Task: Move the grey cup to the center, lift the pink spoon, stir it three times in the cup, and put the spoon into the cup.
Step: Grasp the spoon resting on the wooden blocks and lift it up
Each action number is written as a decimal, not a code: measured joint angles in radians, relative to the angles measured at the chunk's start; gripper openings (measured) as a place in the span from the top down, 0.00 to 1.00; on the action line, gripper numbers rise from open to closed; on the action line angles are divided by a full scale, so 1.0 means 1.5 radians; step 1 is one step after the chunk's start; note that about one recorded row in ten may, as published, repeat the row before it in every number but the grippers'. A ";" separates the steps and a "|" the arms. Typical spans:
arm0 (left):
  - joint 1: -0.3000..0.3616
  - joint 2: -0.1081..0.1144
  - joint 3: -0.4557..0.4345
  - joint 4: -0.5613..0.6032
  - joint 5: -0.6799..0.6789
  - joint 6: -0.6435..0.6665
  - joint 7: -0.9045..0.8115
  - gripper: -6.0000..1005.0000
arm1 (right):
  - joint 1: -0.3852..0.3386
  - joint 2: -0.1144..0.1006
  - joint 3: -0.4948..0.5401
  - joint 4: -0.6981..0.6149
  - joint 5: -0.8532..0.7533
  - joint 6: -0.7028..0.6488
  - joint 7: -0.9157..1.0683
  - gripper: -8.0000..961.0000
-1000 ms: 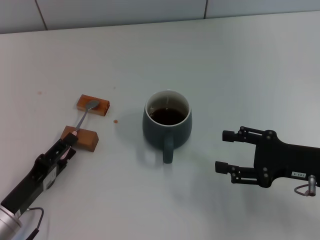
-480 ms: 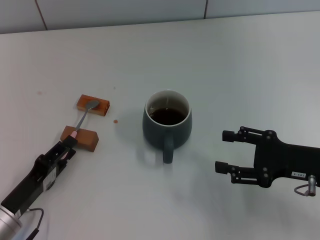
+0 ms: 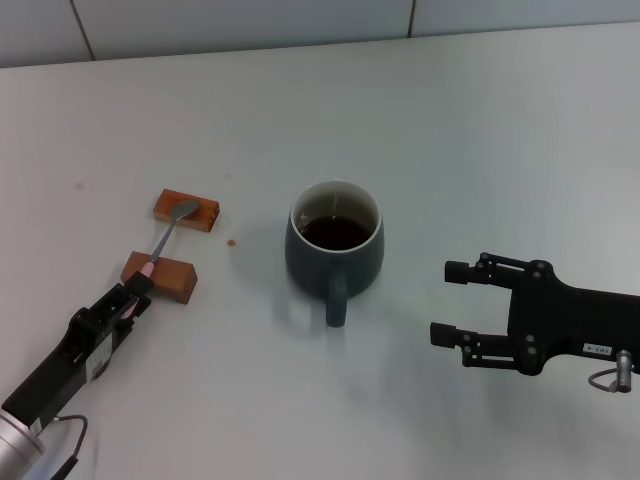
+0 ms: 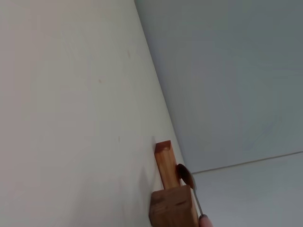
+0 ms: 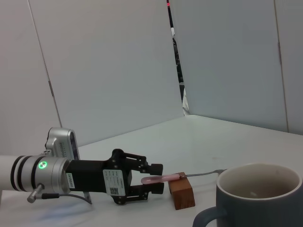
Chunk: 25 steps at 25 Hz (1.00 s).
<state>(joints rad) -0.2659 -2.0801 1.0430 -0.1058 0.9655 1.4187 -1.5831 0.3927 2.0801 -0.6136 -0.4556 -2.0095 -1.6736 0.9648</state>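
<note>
The grey cup (image 3: 335,248) stands mid-table with dark liquid inside, its handle toward me; its rim also shows in the right wrist view (image 5: 258,191). The pink spoon (image 3: 165,238) lies bridged across two wooden blocks, bowl on the far one, pink handle end over the near one. In the right wrist view my left gripper (image 5: 154,178) is open, one finger on each side of the spoon's (image 5: 163,178) pink handle end. From the head view that gripper (image 3: 135,295) sits just in front of the near block. My right gripper (image 3: 448,302) hovers open to the right of the cup, holding nothing.
The far wooden block (image 3: 205,215) and the near wooden block (image 3: 172,277) lie left of the cup. A small reddish spot (image 3: 231,242) marks the white table (image 3: 480,140) between them and the cup. A wall edge runs along the back.
My left gripper has closed partway, so the spoon's pink tip now shows over the near block. Cup, spoon and right gripper are unmoved.
</note>
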 joint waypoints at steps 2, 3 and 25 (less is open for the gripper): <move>-0.001 0.000 0.000 0.000 0.001 0.000 0.000 0.60 | 0.000 0.000 0.000 0.000 0.000 0.000 0.000 0.18; -0.001 0.000 0.000 0.000 0.001 0.000 0.000 0.60 | 0.000 0.000 0.000 -0.001 0.000 0.000 0.000 0.18; -0.007 0.000 0.000 -0.007 0.003 0.000 -0.001 0.65 | 0.000 0.000 0.000 0.000 0.000 0.000 0.000 0.18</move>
<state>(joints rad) -0.2769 -2.0801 1.0430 -0.1166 0.9695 1.4190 -1.5846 0.3927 2.0801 -0.6136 -0.4555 -2.0095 -1.6736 0.9648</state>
